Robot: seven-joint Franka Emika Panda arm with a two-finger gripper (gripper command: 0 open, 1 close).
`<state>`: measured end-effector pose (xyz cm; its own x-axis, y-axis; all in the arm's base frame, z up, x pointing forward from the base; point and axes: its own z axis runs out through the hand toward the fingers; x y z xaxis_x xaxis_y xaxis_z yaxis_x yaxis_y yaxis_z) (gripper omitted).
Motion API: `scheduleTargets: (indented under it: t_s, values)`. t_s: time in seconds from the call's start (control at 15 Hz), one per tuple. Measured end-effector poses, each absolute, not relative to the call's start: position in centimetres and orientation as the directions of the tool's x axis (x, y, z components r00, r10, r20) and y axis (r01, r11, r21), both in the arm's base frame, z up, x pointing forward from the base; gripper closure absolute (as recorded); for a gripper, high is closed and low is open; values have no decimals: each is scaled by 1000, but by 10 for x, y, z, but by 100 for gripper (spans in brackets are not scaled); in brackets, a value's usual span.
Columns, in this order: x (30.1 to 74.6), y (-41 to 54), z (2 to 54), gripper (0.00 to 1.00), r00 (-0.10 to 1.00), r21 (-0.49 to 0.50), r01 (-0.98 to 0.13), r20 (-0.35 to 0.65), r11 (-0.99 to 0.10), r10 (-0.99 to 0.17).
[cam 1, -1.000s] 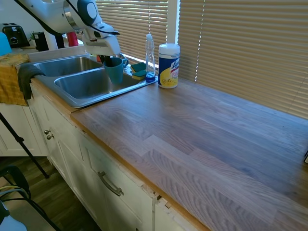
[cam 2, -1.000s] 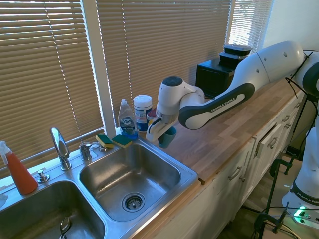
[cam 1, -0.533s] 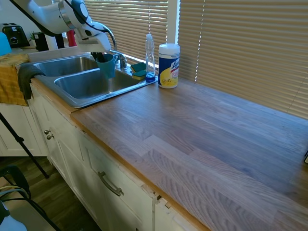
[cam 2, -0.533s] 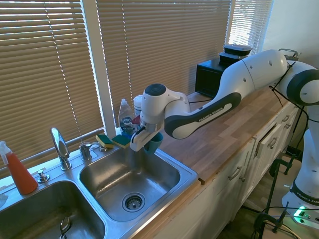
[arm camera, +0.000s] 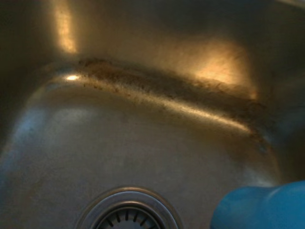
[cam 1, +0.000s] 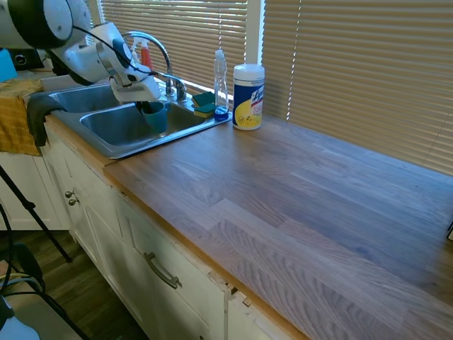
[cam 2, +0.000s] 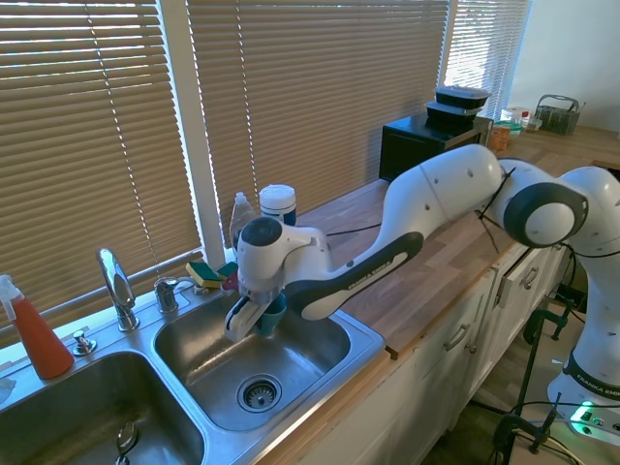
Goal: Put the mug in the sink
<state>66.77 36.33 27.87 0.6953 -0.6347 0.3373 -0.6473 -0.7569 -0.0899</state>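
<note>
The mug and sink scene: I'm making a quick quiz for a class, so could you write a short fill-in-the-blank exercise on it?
1. The gripper holds the mug over the sink basin that has a round ____ in its floor.
2. The mug's colour is ____.
3. The wipes canister stands on the wooden ____.
4. The faucet rises at the sink's edge nearest the ____.

Missing words: drain; blue; counter; window

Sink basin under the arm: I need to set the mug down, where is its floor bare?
The basin floor around the drain is bare, bordered by the steel walls of the sink. The pincer holds the mug above it. The back rim is crowded: sponges, soap bottle, faucet.
</note>
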Motion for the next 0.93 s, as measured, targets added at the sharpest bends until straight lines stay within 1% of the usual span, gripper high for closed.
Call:
scheduleTargets:
  t_s: [0.2, 0.4, 0.47, 0.93]
  values:
    - [688, 366, 219, 100, 687, -81, -662, 334, -746, -646]
    - [701, 368, 190, 100, 677, -75, -676, 327, -733, -659]
    - [704, 368, 185, 0, 677, -70, -679, 326, -730, -660]
    - [715, 371, 169, 0, 681, -64, -691, 278, -720, -678]
